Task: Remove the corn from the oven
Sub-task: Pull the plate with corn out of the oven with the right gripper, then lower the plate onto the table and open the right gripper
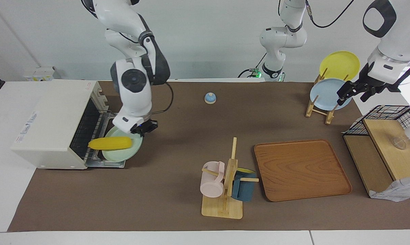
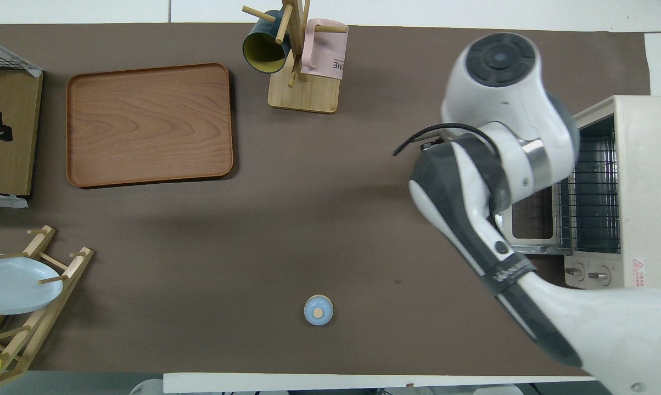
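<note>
The cream-white oven (image 1: 51, 122) stands at the right arm's end of the table, its door (image 2: 531, 222) folded down and the wire rack (image 2: 591, 192) showing. The yellow corn (image 1: 110, 143) lies on a pale green plate (image 1: 125, 153) that sits over the open door, just outside the oven's mouth. My right gripper (image 1: 143, 130) is at the plate's rim on the side nearer to the robots and is shut on it. In the overhead view the right arm hides the corn and the plate. My left gripper (image 1: 353, 94) waits up in the air by the plate rack.
A wooden tray (image 1: 302, 170) and a mug tree (image 1: 225, 187) with a pink and a blue mug stand mid-table. A small blue knobbed lid (image 1: 210, 98) lies nearer to the robots. A plate rack (image 1: 322, 102) and a black wire basket (image 1: 389, 112) are at the left arm's end.
</note>
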`<action>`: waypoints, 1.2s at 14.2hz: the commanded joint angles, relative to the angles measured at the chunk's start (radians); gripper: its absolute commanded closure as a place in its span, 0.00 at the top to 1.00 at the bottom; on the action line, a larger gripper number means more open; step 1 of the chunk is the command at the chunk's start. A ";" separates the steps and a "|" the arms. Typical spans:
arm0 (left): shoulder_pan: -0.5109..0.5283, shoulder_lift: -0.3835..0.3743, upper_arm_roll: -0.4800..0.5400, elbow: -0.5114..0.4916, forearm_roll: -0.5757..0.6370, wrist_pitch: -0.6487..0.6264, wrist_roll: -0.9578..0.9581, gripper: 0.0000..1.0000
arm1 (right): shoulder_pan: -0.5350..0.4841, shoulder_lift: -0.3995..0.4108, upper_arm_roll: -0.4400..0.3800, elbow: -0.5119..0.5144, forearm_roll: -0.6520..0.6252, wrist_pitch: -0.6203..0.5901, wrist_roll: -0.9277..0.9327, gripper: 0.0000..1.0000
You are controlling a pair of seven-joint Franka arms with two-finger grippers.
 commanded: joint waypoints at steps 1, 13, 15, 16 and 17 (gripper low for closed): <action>0.005 -0.016 0.000 -0.013 -0.006 0.005 0.010 1.00 | 0.131 0.182 -0.004 0.268 -0.016 -0.119 0.150 0.00; 0.005 -0.016 0.000 -0.013 -0.006 0.010 0.010 1.00 | 0.391 0.402 0.037 0.422 0.017 0.137 0.783 0.45; 0.006 -0.016 0.000 -0.014 -0.006 -0.001 0.010 1.00 | 0.339 0.361 0.037 0.427 0.026 0.082 0.778 0.65; 0.006 -0.016 0.000 -0.014 -0.006 -0.001 0.010 1.00 | 0.298 0.316 0.037 0.422 0.024 0.052 0.752 0.72; 0.008 -0.016 0.002 -0.016 -0.005 0.005 0.007 1.00 | 0.229 0.258 0.037 0.376 0.029 0.012 0.650 0.73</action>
